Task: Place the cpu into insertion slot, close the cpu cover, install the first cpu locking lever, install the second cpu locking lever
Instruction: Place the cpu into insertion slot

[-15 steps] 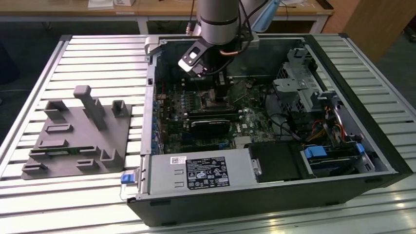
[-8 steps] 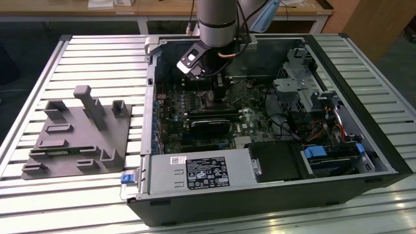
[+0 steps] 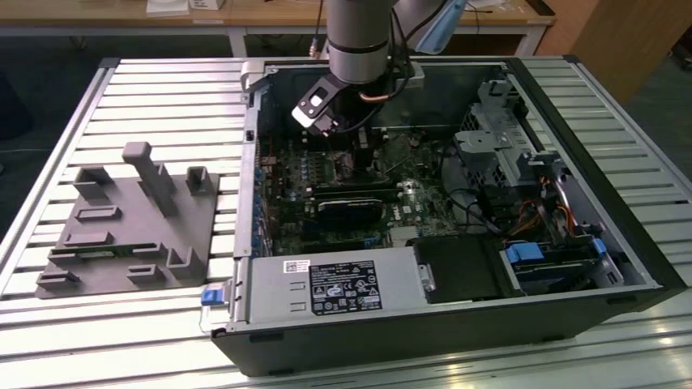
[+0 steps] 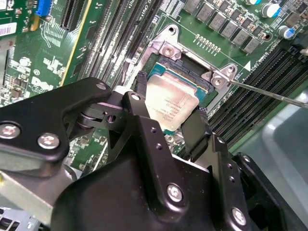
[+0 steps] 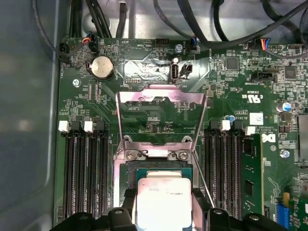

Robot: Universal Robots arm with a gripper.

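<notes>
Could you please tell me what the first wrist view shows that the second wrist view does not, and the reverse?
First wrist view: the cpu cover swung open, plus a round coin battery. Second wrist view: the gripper with its black body, and its fingers clamping the sides of the cpu. Both wrist views: the cpu held over the insertion slot.

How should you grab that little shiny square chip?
Pinch the chip by two opposite edges, coming down from above. It is thin and flat, and its underside must face the slot. The hand pinches it that way.
</notes>
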